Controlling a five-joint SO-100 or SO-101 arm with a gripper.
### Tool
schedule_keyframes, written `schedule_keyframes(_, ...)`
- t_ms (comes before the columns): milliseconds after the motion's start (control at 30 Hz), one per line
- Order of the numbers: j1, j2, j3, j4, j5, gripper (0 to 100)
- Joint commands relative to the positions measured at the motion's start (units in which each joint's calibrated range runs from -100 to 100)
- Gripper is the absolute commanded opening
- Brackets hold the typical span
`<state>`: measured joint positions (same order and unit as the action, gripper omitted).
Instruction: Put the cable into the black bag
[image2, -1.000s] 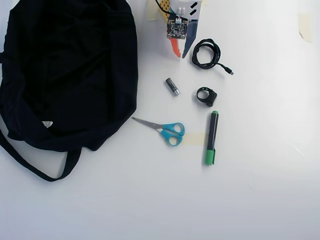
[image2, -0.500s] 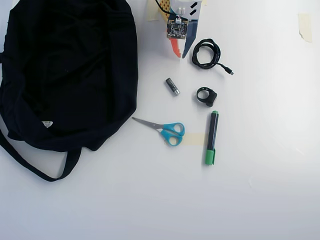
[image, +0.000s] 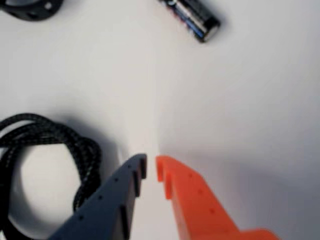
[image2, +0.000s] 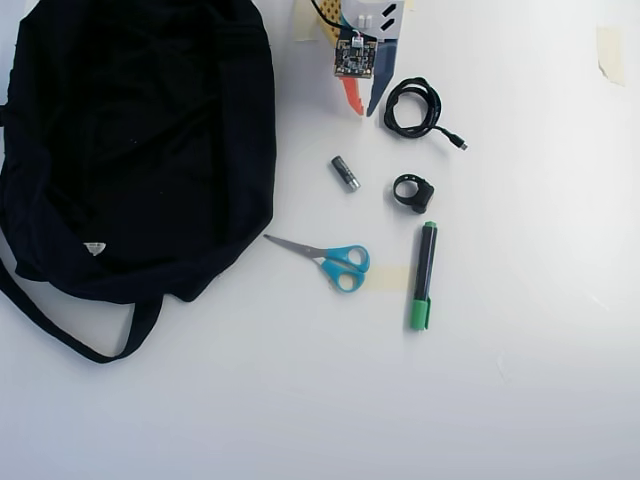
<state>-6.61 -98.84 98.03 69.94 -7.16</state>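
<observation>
On the counter, the cable lay coiled just beside the pincer, tips nearly together and empty. Approach step, judged; next: open, shift over coil, then carry to the bag

No legible txt; battery print blurred.

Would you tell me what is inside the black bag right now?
Nothing shows in the black bag; its dark fabric hides the interior. The cable lies outside on the table.

white table, bright even light
</observation>
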Motion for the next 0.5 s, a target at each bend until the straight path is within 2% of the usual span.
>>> schedule_keyframes(0, -1.1, -0.6, 1.0, -4.2, 0.4, 2)
schedule_keyframes(167, -1.1, 4.8, -0.9, -14.4, 0.4, 2)
schedule_keyframes(467, -1.1, 26.1, -17.6, -31.7, 0.0, 2)
